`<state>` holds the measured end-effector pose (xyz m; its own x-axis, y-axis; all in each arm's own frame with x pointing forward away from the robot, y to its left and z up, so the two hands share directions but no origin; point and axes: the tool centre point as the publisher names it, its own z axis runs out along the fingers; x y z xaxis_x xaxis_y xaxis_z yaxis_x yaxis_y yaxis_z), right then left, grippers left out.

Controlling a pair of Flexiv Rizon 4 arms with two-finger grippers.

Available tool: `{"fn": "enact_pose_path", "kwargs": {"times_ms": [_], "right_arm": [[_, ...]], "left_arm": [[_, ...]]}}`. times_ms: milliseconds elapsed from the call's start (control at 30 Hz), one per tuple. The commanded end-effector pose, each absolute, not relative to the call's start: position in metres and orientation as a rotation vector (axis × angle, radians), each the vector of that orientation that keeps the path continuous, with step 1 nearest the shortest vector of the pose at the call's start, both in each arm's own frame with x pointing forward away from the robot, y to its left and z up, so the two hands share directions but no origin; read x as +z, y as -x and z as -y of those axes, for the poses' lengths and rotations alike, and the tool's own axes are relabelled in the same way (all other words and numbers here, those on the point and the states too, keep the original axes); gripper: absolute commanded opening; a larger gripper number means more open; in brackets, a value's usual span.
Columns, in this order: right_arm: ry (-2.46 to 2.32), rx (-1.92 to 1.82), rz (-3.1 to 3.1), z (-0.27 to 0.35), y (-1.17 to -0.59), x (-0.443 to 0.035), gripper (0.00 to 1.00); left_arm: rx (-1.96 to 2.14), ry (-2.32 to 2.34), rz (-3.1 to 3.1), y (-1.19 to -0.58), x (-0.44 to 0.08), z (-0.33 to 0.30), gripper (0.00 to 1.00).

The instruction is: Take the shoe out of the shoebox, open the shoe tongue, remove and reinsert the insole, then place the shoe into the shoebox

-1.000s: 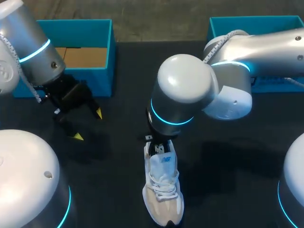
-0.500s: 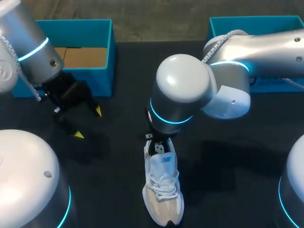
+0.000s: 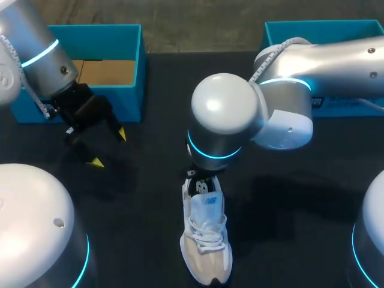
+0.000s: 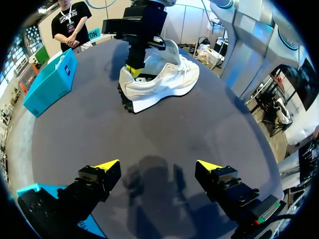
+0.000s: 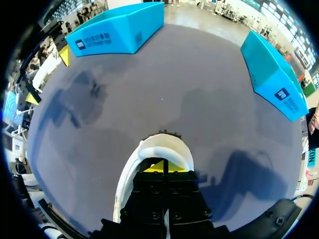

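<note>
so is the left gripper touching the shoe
Apart. The left wrist view shows bare table between the open left gripper and the shoe.

Non-task items: the counter (image 3: 159, 96), dark matte top, plain, with soft blurry shadows across its middle and left side. A second teal box (image 3: 327, 27) sits at the counter's far right corner, up against the back edge. It's mostly hidden from above, so can't tell what's inside. From the right wrist view, its outer wall carries a small dark label.
</note>
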<state>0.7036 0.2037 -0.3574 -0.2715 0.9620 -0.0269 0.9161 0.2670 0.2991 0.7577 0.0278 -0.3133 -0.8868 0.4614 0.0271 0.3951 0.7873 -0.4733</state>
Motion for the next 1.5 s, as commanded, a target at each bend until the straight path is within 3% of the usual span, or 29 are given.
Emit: {"fn": "enact_pose_path", "kwargs": {"times_ms": [33,900,1300,1500], "right_arm": [[-1.758,0.272,-2.283,-0.220,-0.702,-0.366,0.00],[-1.902,0.121,-2.183,-0.223,-0.702,-0.402,0.00],[-1.835,0.208,-2.125,-0.219,-0.680,-0.366,0.00],[-1.820,0.270,-2.133,-0.214,-0.692,-0.372,0.00]], "left_arm": [[0.700,0.684,2.834,-0.758,-0.313,-0.027,1.00],[0.700,0.684,2.834,-0.758,-0.313,-0.027,1.00],[0.700,0.684,2.834,-0.758,-0.313,-0.027,1.00],[0.700,0.684,2.834,-0.758,-0.313,-0.027,1.00]]}}
